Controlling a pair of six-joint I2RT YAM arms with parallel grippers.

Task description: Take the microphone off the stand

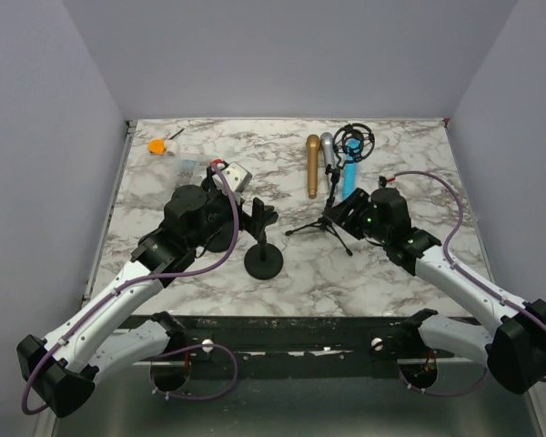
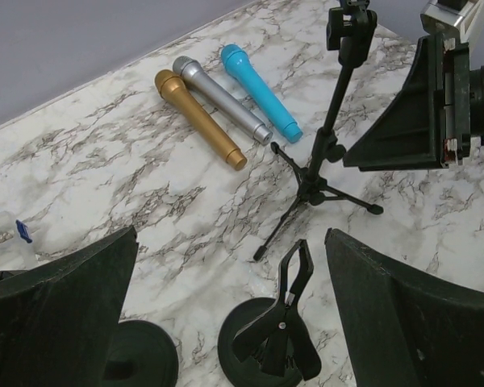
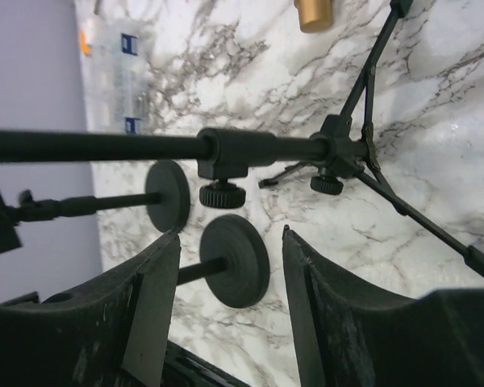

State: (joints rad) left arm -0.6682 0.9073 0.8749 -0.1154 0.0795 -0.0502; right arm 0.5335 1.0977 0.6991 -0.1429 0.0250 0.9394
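three mics, gold microphone, silver microphone and blue microphone, lie flat on the desk just beyond the tripod stand. its clip looks empty, so removal seems done. right gripper jaws released, tripod pole just past the tips, likely to steady it. left gripper jaws released, empty, over a round-base stand beside the tripod. plastic box label unreadable.

A gold metal microphone, a silver metal microphone and a blue plastic microphone lie side by side, left to right, far back on the marble table. The black tripod stand is just before them, and the black round-based stand is nearer, to its left.
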